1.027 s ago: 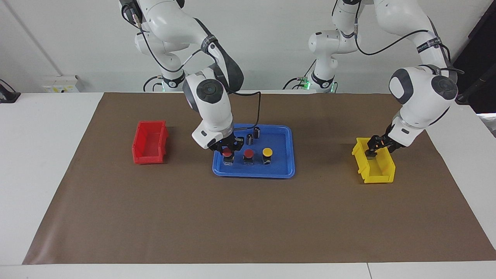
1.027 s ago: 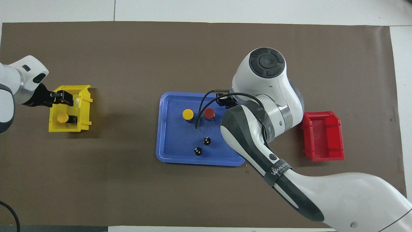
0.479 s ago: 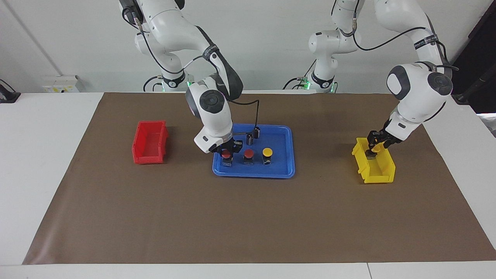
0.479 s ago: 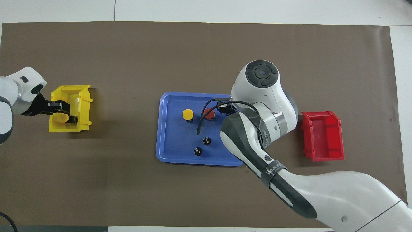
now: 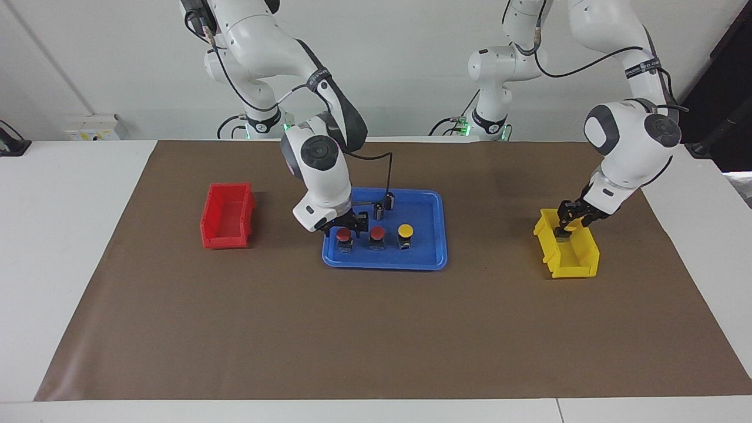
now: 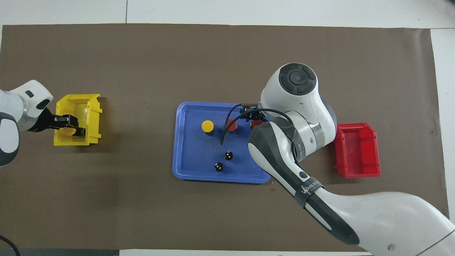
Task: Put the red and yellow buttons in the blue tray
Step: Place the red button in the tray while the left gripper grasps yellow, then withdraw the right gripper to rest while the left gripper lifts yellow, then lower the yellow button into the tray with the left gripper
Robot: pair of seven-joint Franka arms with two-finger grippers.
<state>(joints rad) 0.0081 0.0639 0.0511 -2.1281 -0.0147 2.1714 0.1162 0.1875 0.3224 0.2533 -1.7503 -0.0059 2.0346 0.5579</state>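
- Right gripper [image 5: 343,225] has come down toward the red button [image 5: 343,235] in the blue tray [image 5: 432,258]; jaws open, empty.
- Left gripper [image 5: 565,230] has dropped into the yellow bin [image 5: 578,261]; jaws closing on the yellow button [image 6: 70,131].

Bright, even overhead light; soft shadows; both views sharp.

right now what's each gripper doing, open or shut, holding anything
Left gripper: in the yellow bin, at the yellow button; grip cannot be told.
Right gripper: open above a red button in the blue tray.
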